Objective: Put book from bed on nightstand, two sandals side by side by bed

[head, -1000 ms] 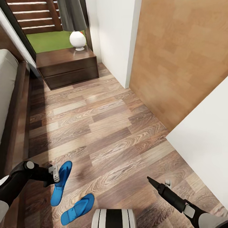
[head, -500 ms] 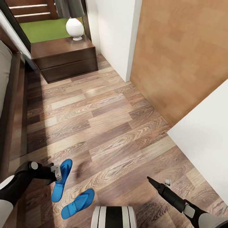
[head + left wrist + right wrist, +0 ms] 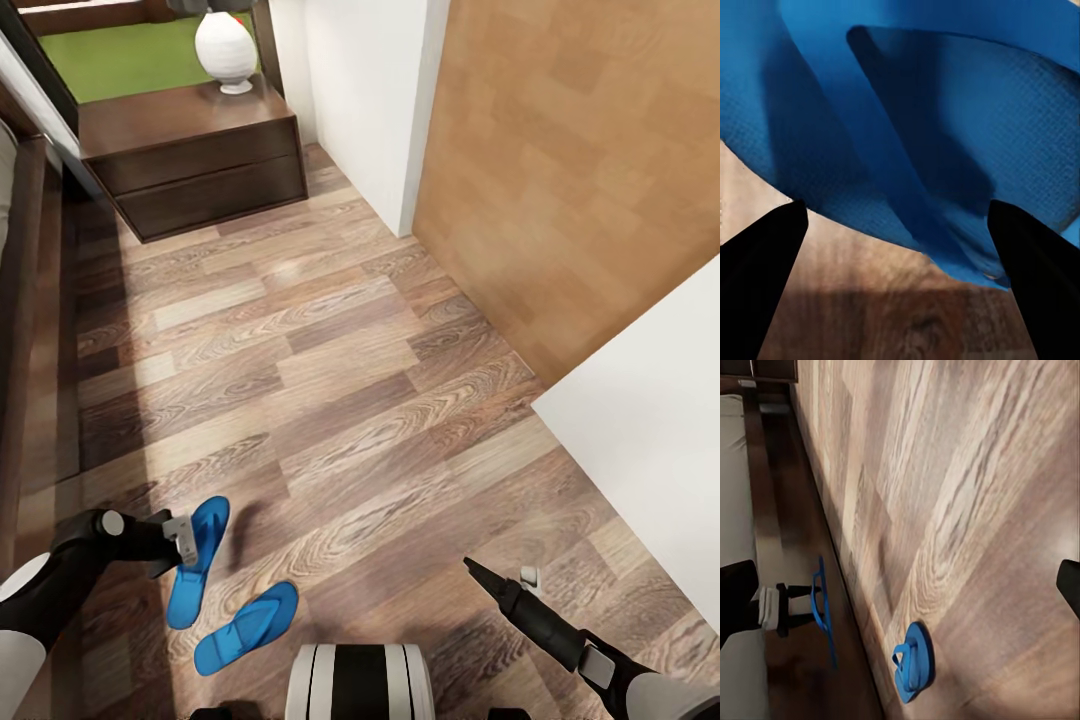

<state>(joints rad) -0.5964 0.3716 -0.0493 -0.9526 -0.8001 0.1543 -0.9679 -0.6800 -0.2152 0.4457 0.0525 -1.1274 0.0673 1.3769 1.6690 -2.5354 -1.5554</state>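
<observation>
The left end effector (image 3: 185, 541) is clamped on one blue sandal (image 3: 195, 561), lifted edge-on beside the bed frame (image 3: 20, 330). The other sandal (image 3: 246, 627) lies flat nearby on the plank floor (image 3: 330, 380). The right end effector (image 3: 480, 574) hangs apart, its fingertips cropped, spacing unclear.

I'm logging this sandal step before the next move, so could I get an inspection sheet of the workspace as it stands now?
Surface: grey-brown wood-plank floor, lit patch midway.
Job's things: one bright blue flat sandal held off the floor at the left gripper; second blue sandal lies flat nearby, angled to the first, not side by side. Dark-brown two-drawer nightstand carries a white lamp base. Dark wooden bed frame runs along the left edge. Book: nothing seen.
Clutter: nothing seen.
Grippers: left shut on the held sandal, black fingers flank it; right gripper hangs free over floor, opening unclear.
Cables: nothing seen.
Surroundings: white wall corner, light wood panel.
</observation>
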